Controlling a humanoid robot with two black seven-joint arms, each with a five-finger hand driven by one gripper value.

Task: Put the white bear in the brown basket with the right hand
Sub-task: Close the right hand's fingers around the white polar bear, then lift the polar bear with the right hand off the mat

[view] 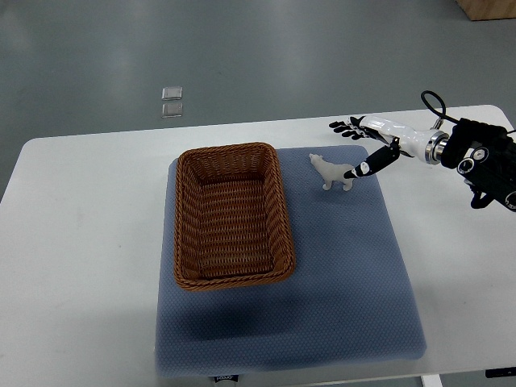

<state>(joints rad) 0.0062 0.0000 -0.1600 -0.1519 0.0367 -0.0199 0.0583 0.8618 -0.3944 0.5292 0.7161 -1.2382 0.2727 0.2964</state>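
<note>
White bear upright on blue mat, right of brown basket, right hand fingers spread, thumb tip touching its rump

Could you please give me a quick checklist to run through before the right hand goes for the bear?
1. Bear upright on the mat, right of the basket: ok.
2. Basket empty, opening up: ok.
3. Right hand open, fingers spread: ok.
4. Bear grasped: not ok; one fingertip is at its rear, actual contact cannot tell.
5. Path from bear to basket free of things: ok.
6. Left hand out of the way: ok, not in view.
</note>
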